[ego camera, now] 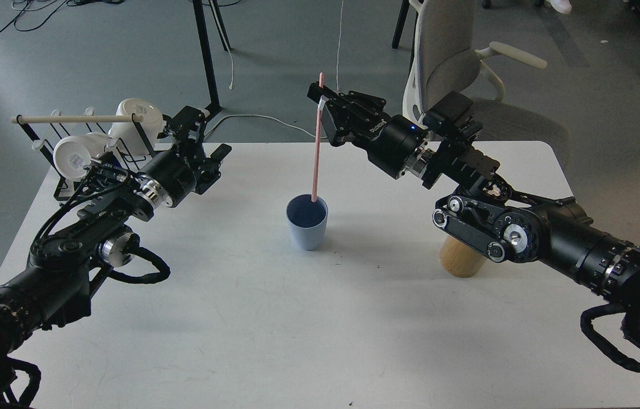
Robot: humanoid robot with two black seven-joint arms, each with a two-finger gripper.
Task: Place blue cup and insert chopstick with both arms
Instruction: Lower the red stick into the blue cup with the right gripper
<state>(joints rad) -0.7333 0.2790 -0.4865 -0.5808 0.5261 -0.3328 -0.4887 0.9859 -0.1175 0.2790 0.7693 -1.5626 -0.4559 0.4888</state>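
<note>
One blue cup (pixel 307 222) stands upright at the middle of the white table (pixel 320 341). The right gripper (pixel 320 101) – at twelve o'clock above it – is clamped on the pink chopstick (pixel 316 153), whose lower tip is inside the cup. The left gripper (pixel 188 128) sits at ten o'clock by the mug rack (pixel 78 147) – whether its fingers are apart, I cannot tell

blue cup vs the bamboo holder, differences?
The blue cup is pale blue and tapered; the bamboo holder is tan and straight-sided. The cup stands in full view with the chopstick reaching its mouth; the holder is half hidden behind the right arm. Both stand upright on the white table.
</note>
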